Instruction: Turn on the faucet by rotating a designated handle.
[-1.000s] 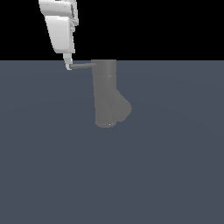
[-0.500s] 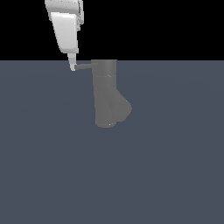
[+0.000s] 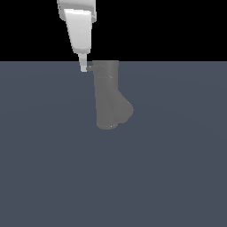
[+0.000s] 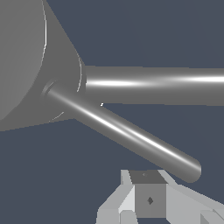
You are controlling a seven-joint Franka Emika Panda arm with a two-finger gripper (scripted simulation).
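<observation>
The faucet (image 3: 106, 95) is a matte grey upright cylinder with a stubby angled spout (image 3: 123, 111) low on the exterior view's right. Its handle (image 3: 90, 68) shows there only as a short stub at the top, on the exterior view's left. My white gripper (image 3: 83, 67) comes down from above, its narrow tip touching the stub's end. In the wrist view the handle (image 4: 127, 131) is a thin rod running out from the faucet's top (image 4: 26, 57). Its rounded end lies just beside my gripper (image 4: 148, 188). The fingers are together with nothing between them.
The faucet stands on a flat dark blue-grey surface (image 3: 168, 177). A second, thicker grey bar (image 4: 153, 85) runs out from the faucet body in the wrist view; I cannot tell which part it is.
My gripper has moved toward the exterior view's right, closer to the faucet. The handle has swung with it and now looks much shorter in that view.
</observation>
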